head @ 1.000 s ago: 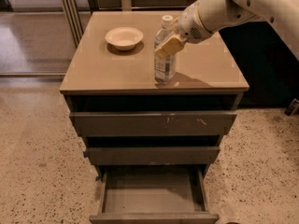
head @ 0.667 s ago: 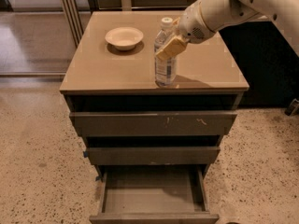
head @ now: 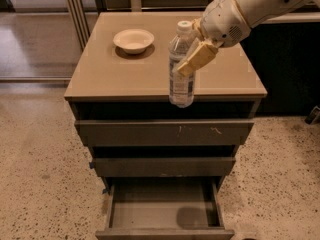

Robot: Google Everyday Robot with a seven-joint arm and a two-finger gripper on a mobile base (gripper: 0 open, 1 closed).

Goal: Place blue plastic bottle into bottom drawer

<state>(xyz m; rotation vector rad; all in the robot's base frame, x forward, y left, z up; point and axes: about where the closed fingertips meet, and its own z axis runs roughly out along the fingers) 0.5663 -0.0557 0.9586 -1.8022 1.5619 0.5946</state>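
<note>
**A:** What does the blue plastic bottle (head: 177, 49) look like?

**B:** Small and clear, with a white screw cap (head: 185, 26) and a pale label (head: 181, 84) round its lower half. It hangs upright in the hand (head: 187, 64). The hand is closed round the bottle's upper half, and one cream finger (head: 196, 58) slants across its front.

**A:** Where is it exactly?

**B:** At the front edge of the tabletop (head: 110, 76). Its base overlaps that edge and the dark gap above the top drawer (head: 165, 133). The bottom drawer (head: 150, 209) stands pulled out well below it, flat and grey inside.

**A:** And the surroundings?

**B:** A cream shallow bowl (head: 133, 40) sits at the back left of the tan tabletop, well apart from the bottle. The top drawer's front is scratched and the middle drawer (head: 162, 166) is plain. Speckled floor (head: 40, 174) surrounds the cabinet.

**A:** What differs from a second ago?

**B:** Then the bottle's base was further back on the tabletop. Now bottle and hand have come forward to the edge, and the bowl and drawers lie as before
</note>
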